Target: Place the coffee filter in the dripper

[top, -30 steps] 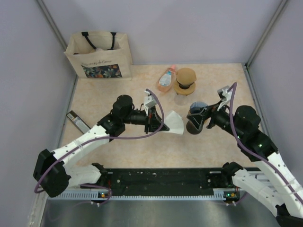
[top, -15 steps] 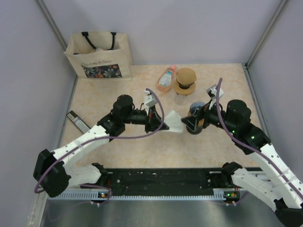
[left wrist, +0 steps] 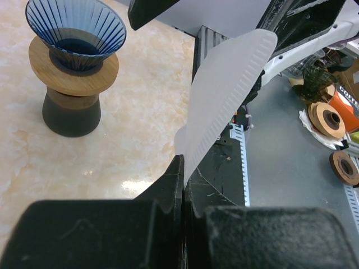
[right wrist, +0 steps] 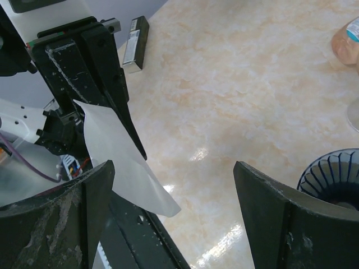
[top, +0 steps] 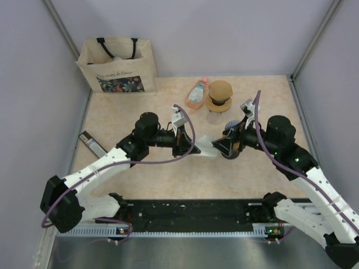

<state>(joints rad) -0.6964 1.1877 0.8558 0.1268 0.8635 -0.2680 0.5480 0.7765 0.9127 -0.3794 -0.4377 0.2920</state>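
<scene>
Marbled beige tabletop (top: 123,117) lies under the white coffee filter (left wrist: 224,101), held in the air by one corner. The left gripper (left wrist: 184,174) pinches it flat, offering the free edge to the right gripper (right wrist: 174,188), whose jaws are spread wide, probably to take or open it. The empty blue dripper (left wrist: 76,28) stands just beside.

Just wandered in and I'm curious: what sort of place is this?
Likely a robot test booth, not a café: plain walls box in a tabletop, the left arm and right arm are bolted at its edge, with a coffee filter and dripper between them.
</scene>
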